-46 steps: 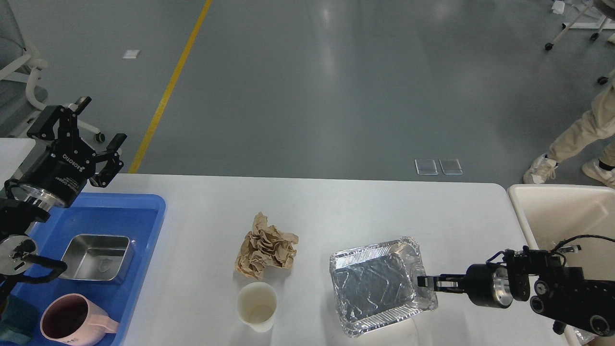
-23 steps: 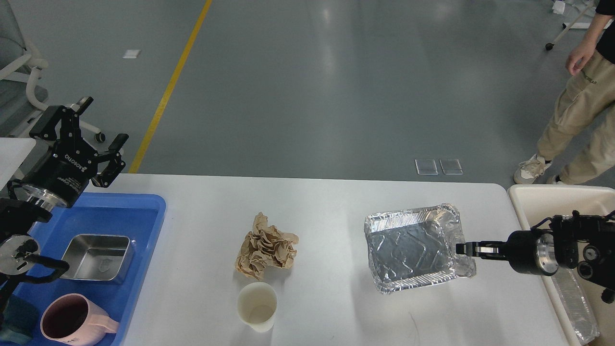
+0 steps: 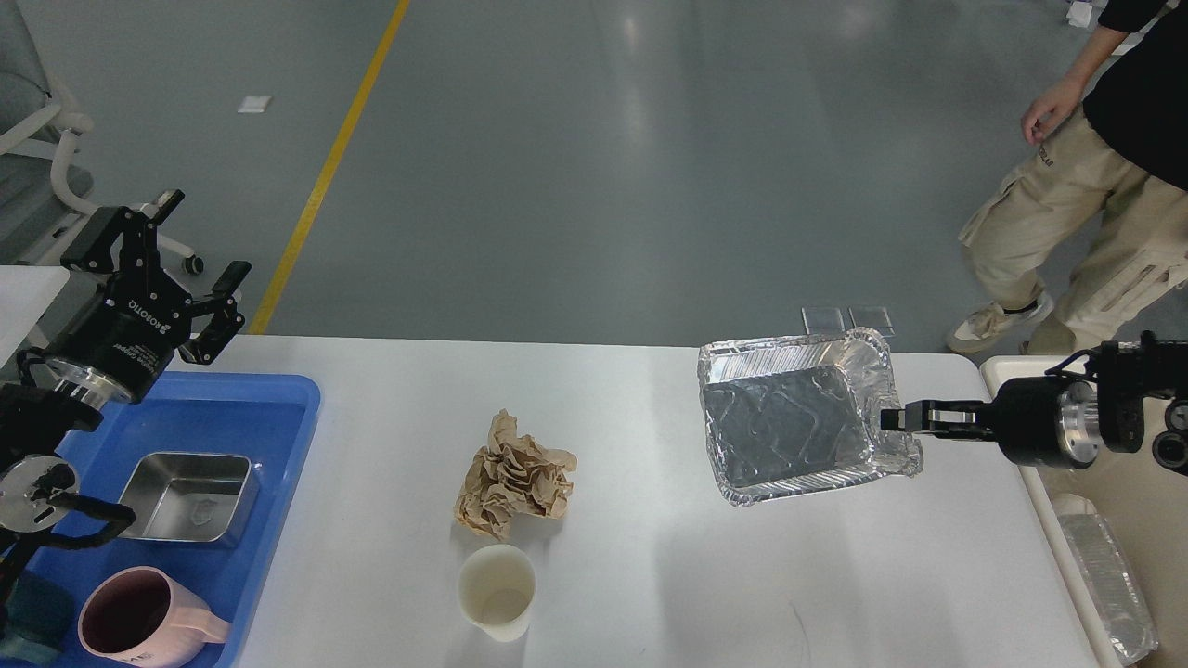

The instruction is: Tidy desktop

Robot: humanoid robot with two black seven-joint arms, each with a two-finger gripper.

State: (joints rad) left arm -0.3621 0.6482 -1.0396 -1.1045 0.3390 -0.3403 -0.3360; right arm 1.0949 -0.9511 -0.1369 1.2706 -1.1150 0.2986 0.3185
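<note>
The desktop (image 3: 650, 584) is the wide white table that fills the lower part of the head view. Compared with one second ago, the foil tray (image 3: 789, 427) is no longer resting near the front edge of the desktop; it is now lifted, tilted, and carried toward the far right corner. A person (image 3: 1086, 186) has also moved further into the view at the upper right.

The right gripper (image 3: 896, 419) is closed narrowly on the right rim of the foil tray and holds it above the desktop, close to the cream bin (image 3: 1007, 380). The left gripper (image 3: 190, 269) is wide open and holds nothing; it hangs over the far left corner of the desktop, above the blue tray (image 3: 288, 408).

On the desktop, well apart from both grippers, lie a crumpled brown paper (image 3: 512, 478) and, just in front of it, a white paper cup (image 3: 497, 591). In the blue tray there are a steel box (image 3: 188, 496) and a pink mug (image 3: 139, 617).
</note>
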